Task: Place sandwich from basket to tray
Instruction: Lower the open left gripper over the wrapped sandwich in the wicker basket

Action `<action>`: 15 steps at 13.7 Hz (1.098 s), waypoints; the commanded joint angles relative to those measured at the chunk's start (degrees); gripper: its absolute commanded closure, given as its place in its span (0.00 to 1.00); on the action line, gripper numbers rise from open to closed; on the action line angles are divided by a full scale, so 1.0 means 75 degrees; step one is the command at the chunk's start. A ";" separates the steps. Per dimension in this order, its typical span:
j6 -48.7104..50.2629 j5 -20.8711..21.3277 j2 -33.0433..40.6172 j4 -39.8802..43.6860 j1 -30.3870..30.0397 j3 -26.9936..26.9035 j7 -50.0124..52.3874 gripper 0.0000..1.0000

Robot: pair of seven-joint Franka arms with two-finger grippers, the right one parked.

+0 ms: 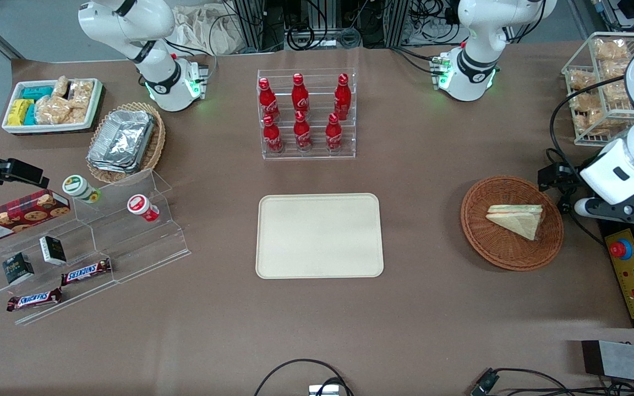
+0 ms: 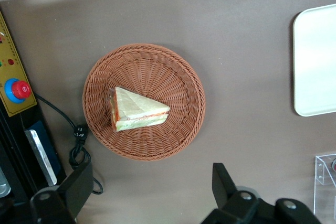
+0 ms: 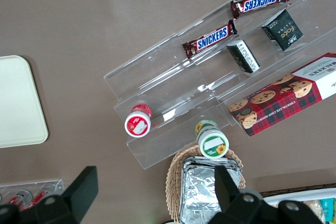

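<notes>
the sandwich (image 1: 517, 219) lies flat in the basket (image 1: 512, 223), cut edge with orange and green filling showing, roughly at the basket's centre. the basket rests on the brown table (image 1: 317, 319) toward the working arm's end, well apart from the tray (image 1: 319, 235). the tray sits near the table's middle, nearer to the front camera than the rack of red bottles (image 1: 306, 113), with nothing on it. the gripper (image 2: 152, 190) hangs above the table just beside the basket rim, clear of the sandwich. its fingers (image 2: 79, 184) are spread wide apart and hold nothing. a yellow control box with a red button (image 1: 619, 250) lies beside the basket, toward the table's edge.
</notes>
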State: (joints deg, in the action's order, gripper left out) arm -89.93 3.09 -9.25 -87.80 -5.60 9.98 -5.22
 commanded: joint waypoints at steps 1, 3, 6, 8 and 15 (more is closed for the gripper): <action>0.0236 0.0068 -0.0126 0.0223 -0.0027 0.0052 0.0216 0.00; 0.0260 0.0069 -0.0126 0.0234 -0.0015 0.0052 0.0181 0.00; 0.0178 -0.0024 -0.0033 -0.0292 -0.0283 -0.0100 0.0518 0.00; -0.0287 -0.0049 0.0294 -0.1098 -0.0437 -0.0124 0.1617 0.00; -0.4867 0.0069 0.0799 -0.4999 -0.0858 -0.0265 0.4316 0.00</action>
State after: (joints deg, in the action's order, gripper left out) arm -119.67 3.13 -6.31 -116.92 -10.18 8.04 22.60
